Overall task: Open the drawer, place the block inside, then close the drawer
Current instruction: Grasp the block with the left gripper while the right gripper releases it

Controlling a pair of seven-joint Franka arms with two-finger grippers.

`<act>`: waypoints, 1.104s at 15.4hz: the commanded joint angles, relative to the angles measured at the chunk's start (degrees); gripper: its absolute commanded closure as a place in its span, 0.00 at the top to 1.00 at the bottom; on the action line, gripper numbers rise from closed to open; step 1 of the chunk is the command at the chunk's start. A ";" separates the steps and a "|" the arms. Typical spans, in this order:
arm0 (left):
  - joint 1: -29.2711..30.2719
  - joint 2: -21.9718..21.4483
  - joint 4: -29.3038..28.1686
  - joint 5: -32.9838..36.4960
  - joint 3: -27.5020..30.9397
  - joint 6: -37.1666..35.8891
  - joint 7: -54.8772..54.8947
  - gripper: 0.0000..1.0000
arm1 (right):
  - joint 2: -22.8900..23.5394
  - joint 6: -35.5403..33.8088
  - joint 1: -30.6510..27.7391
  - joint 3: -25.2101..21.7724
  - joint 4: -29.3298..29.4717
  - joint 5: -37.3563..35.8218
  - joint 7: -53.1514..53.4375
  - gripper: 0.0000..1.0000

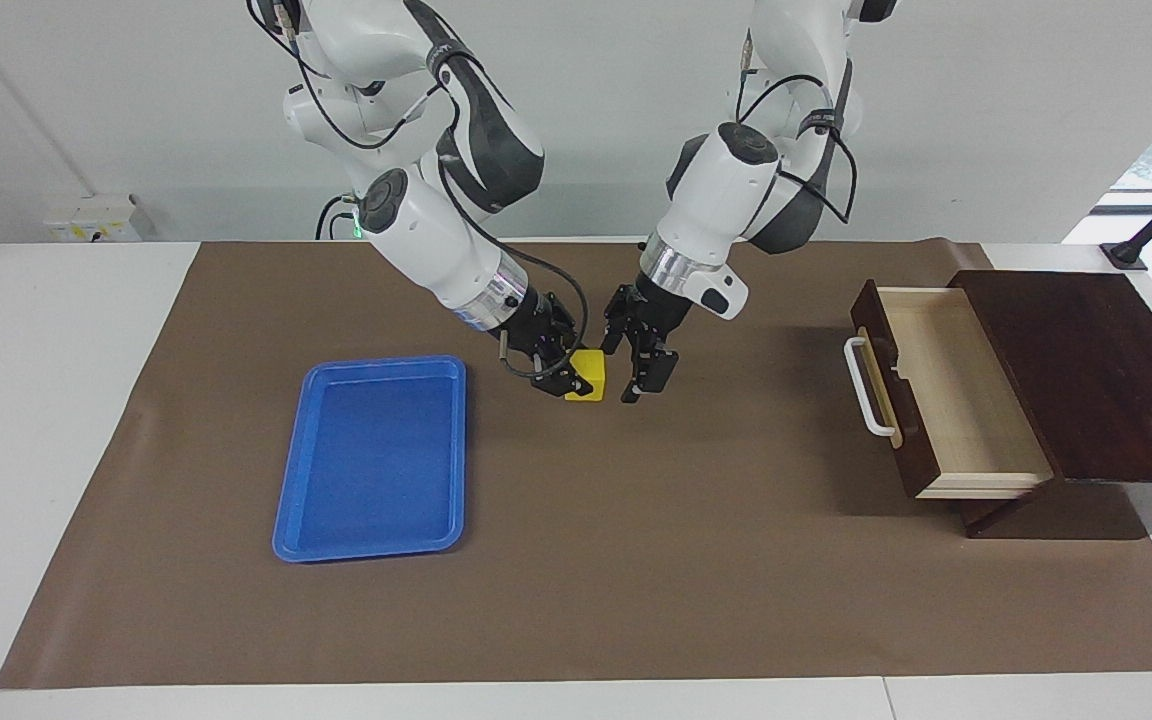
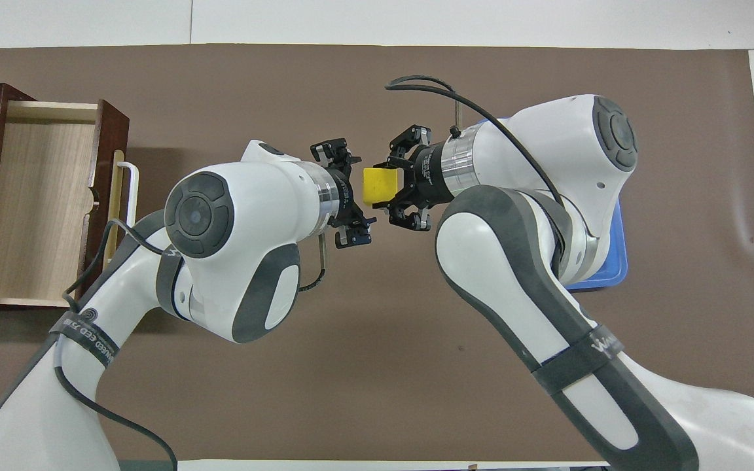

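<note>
From above, the big white arms hide most of the blue tray [image 2: 612, 261] and part of the brown mat [image 1: 636, 560]. The right gripper [image 1: 576, 378] squeezes the yellow block [image 1: 589, 374] over the middle of the mat, and the left gripper [image 1: 644, 372] hangs just beside it with its fingers spread and holding nothing. The drawer [image 1: 946, 390] is pulled open at the left arm's end of the white table [image 1: 36, 400], with a pale wall past the robots.
</note>
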 commanded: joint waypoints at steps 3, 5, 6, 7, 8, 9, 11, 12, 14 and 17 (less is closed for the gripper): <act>-1.23 1.50 0.59 -1.35 0.69 1.49 1.28 1.00 | 0.43 -0.65 -0.27 0.26 0.87 1.53 1.44 0.00; -1.32 1.94 0.59 -1.35 0.69 1.67 1.28 0.73 | 0.43 -0.65 -0.27 0.26 0.87 1.53 1.44 0.00; -1.67 1.94 0.59 -1.35 0.69 2.28 1.11 0.60 | 0.43 -0.74 -0.27 0.26 0.87 1.53 1.53 0.00; -1.67 1.94 0.59 -1.43 0.69 2.46 1.10 0.40 | 0.43 -0.74 -0.27 0.26 0.87 1.53 1.53 0.00; -1.67 1.94 0.59 -1.43 0.60 2.28 1.10 0.21 | 0.43 -0.74 -0.27 0.26 0.87 1.53 1.44 0.00; -1.67 1.94 0.59 -1.43 0.69 2.11 1.10 0.07 | 0.43 -0.74 -0.35 0.26 0.87 1.53 1.44 0.00; -1.67 1.94 0.68 -1.35 0.69 1.76 1.19 0.00 | 0.43 -0.74 -0.36 0.26 0.87 1.53 1.44 0.00; -1.67 1.94 0.68 -1.35 0.60 1.49 1.28 0.00 | 0.43 -0.74 -0.36 0.26 0.87 1.53 1.53 0.00; -1.50 1.94 1.12 -1.35 0.69 0.18 1.28 0.00 | 0.43 -0.74 -0.62 0.26 0.79 1.53 2.14 0.01; -1.32 1.94 1.30 -1.35 0.69 -0.35 1.28 0.00 | 0.34 -1.62 -0.53 0.17 0.87 1.53 2.67 1.00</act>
